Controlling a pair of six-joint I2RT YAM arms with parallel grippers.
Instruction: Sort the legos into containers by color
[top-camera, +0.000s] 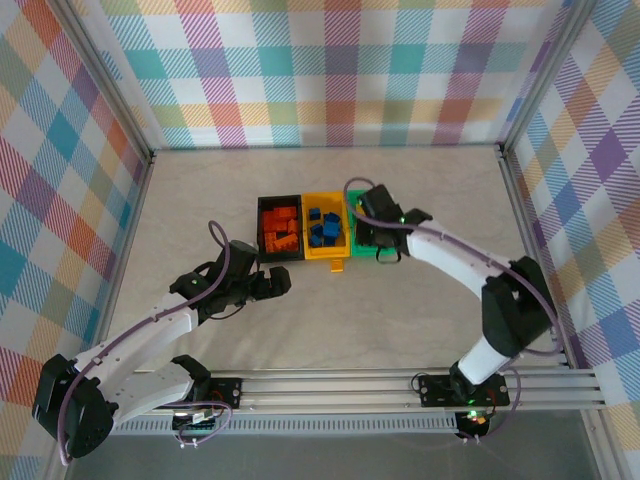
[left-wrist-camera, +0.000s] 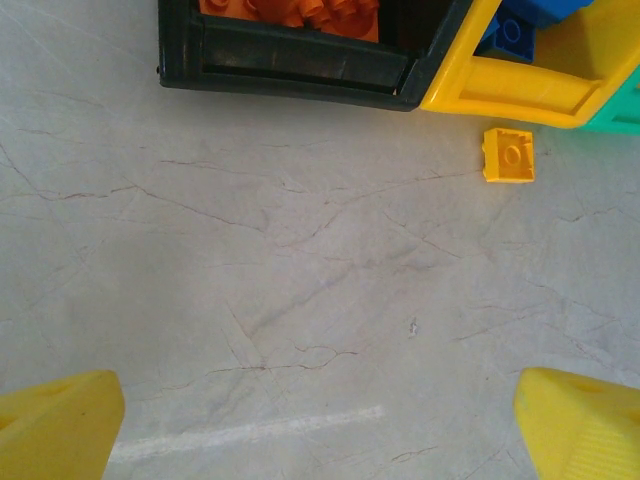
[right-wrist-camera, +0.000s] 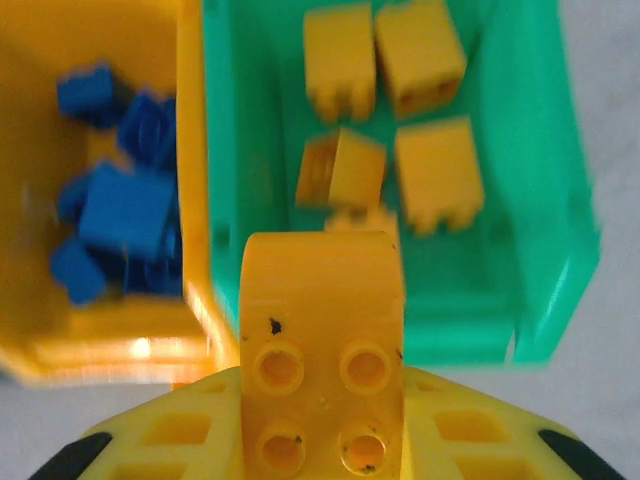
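I take the yellow bin (left-wrist-camera: 520, 88) as my marker. It stands in the middle of the row, with blue bricks (right-wrist-camera: 120, 210) heaped inside. The black bin (left-wrist-camera: 300, 65) touches its left wall and holds orange bricks (top-camera: 280, 230). The green bin (right-wrist-camera: 560, 200) sits against its right wall, with several yellow bricks (right-wrist-camera: 435, 175) lying loose on its floor.

My right hand (top-camera: 368, 228) hangs just right of the yellow bin, over the green one. It is clamped on a yellow brick (right-wrist-camera: 322, 330) whose four studs face the wrist camera, and that brick sits above the near end of the green bin.

One stray yellow brick (left-wrist-camera: 508, 155) lies on the tabletop (left-wrist-camera: 300, 280) just in front of the yellow bin's near wall, apart from it, hollow underside up.

My left hand (left-wrist-camera: 315, 390) is spread wide and carries nothing. It is nearer to me than the yellow bin and a little to its left, over bare tabletop in front of the black bin.
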